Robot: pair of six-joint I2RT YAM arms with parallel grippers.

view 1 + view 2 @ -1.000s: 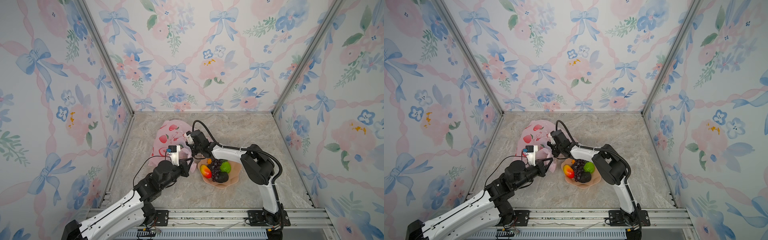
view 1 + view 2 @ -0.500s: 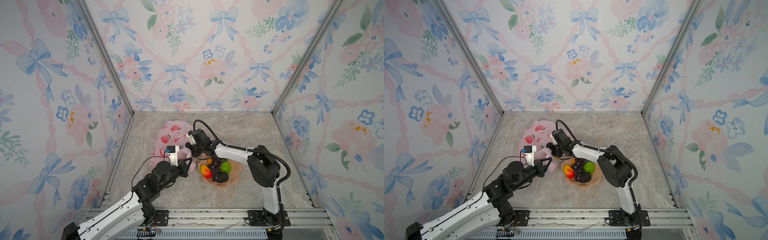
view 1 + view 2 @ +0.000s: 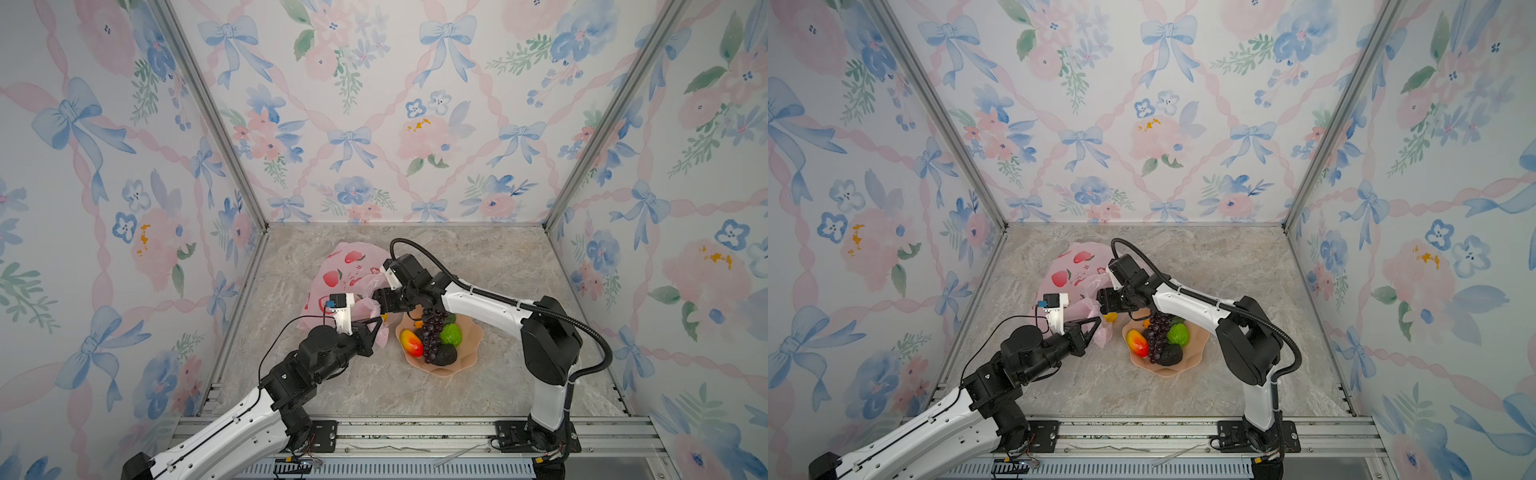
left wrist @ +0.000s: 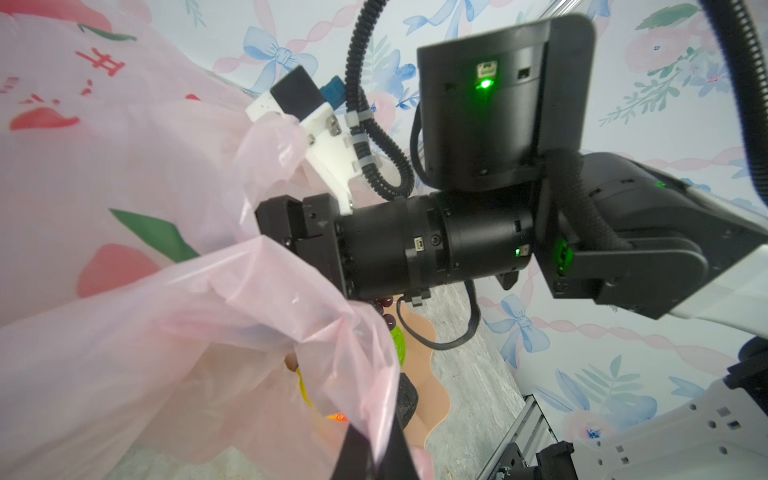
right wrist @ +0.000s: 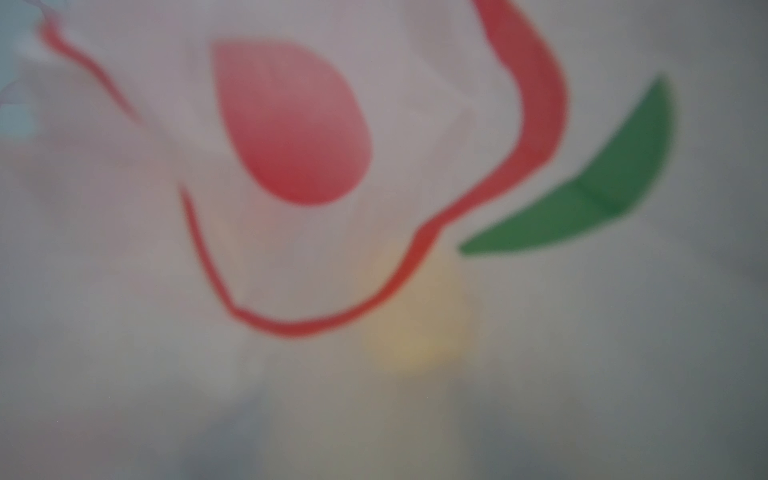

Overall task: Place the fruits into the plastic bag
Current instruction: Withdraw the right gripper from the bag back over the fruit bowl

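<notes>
The table (image 3: 478,266) is a grey marbled top, boxed in by flowered walls (image 3: 374,124). On its left half lies the plastic bag (image 3: 347,270), pink, thin and crinkled, printed with red peaches, green leaves and red writing. Its loose mouth faces the front and the right.

Just beside that mouth, nearer the front rail, stands a peach scalloped bowl (image 3: 471,343). Whether film and bowl touch I cannot tell. Most of the fruits (image 3: 1156,340) lie in the bowl. A dark purple grape bunch (image 3: 430,336) lies down the middle, with a red-yellow mango (image 3: 411,343) on its left. A bumpy green fruit (image 3: 451,334) is on its right and a black avocado (image 3: 445,354) in front.

The right gripper (image 3: 379,300) reaches in from the right, over the bowl's far rim, with its front end pushed into the bag's mouth. Its fingers, behind the film, stand wide apart. The right wrist view gives mostly blurred film: a red peach print, a green leaf and a pale yellow patch behind.

The left gripper (image 3: 376,326) is pinched tight on a fold of the bag's rim, lifting it off the table at the near side.

A small yellow fruit (image 3: 384,317) shows under the right gripper, between bag and bowl. Whether it is inside the bag or gripped is unclear.
</notes>
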